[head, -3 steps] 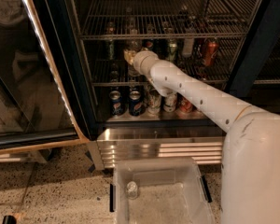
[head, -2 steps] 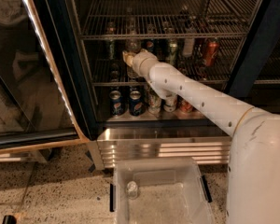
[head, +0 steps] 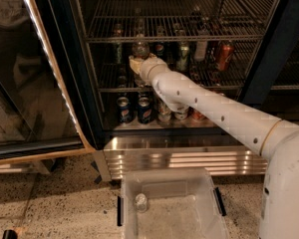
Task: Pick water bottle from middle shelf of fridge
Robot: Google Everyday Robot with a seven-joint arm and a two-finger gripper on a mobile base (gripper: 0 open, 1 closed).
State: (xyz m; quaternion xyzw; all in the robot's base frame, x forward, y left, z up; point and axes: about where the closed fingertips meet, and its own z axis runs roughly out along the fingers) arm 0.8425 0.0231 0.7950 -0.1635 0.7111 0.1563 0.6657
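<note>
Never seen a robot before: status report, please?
Claw inside dark-framed glass-door fridge, at middle wire shelf. Clear plastic water bottle at claw, grip unconfirmed. Other drinks crowd alongside.

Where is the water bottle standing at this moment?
In the camera view, the water bottle stands left of centre on the middle shelf of the fridge. The gripper is right at it, and cans are to its right.
</note>
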